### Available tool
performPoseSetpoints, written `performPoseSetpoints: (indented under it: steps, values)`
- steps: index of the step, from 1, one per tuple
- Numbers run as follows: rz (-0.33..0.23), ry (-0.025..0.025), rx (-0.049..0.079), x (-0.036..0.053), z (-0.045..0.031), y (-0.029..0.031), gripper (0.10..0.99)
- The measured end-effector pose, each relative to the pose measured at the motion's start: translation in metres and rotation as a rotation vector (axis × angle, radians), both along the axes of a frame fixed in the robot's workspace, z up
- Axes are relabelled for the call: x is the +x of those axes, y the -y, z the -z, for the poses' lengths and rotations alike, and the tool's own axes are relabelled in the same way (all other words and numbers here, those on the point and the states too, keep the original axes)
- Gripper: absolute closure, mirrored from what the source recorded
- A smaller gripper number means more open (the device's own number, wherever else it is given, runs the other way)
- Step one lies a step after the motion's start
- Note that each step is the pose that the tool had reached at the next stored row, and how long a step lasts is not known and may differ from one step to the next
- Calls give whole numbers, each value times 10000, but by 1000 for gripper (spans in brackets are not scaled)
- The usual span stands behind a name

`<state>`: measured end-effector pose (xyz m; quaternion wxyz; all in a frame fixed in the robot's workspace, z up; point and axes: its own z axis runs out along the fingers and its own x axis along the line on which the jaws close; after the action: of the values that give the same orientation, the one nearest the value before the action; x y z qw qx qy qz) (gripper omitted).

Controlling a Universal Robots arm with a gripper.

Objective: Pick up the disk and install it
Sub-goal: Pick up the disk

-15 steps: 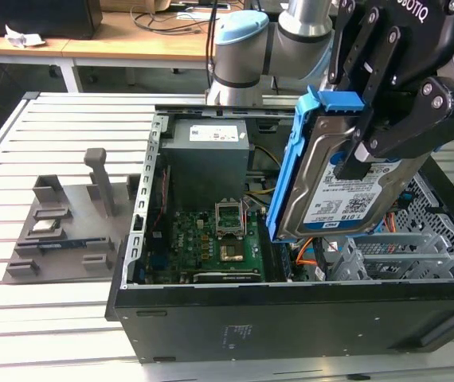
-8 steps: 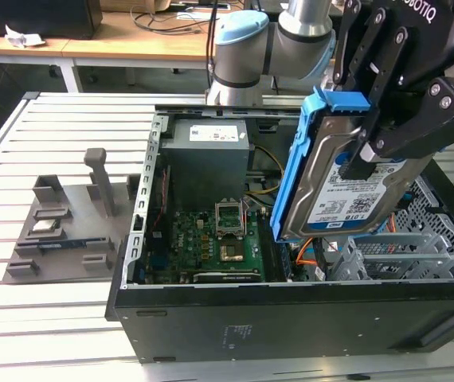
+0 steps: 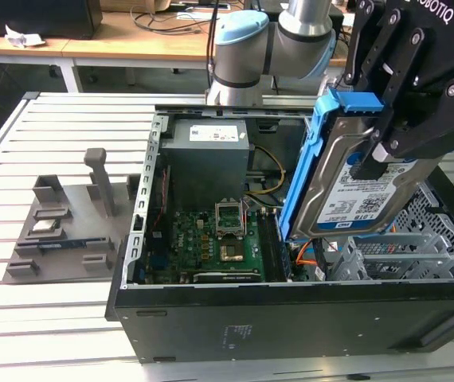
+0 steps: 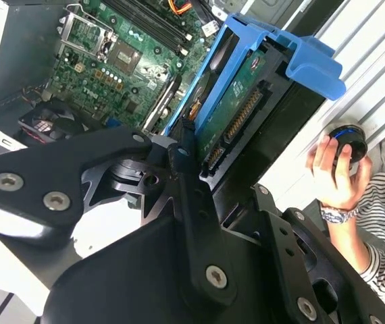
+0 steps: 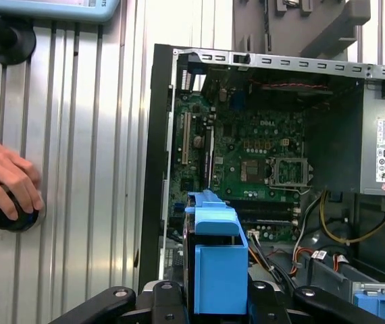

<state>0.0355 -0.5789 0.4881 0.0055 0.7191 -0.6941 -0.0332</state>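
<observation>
One flat silver-grey disk in a bright blue plastic bracket is clamped on edge by the black claw, over the open black computer case on the slatted metal table.

The disk is a flat silver-grey hard drive with a white-and-blue label, framed by a bright blue plastic bracket along its edges. It is held off the table, standing on edge and leaning slightly, gripped near its upper end by the jaws of the gripper. It hangs above the open computer case, towards the exterior view's right. Its label faces the exterior view. The second wrist view shows its green circuit-board side and connector row.
</observation>
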Motion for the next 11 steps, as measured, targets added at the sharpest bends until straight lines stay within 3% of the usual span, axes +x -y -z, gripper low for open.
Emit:
performPoseSetpoints:
  steps: [11]
  values:
    - [0,0,-4,134,8,0,725]
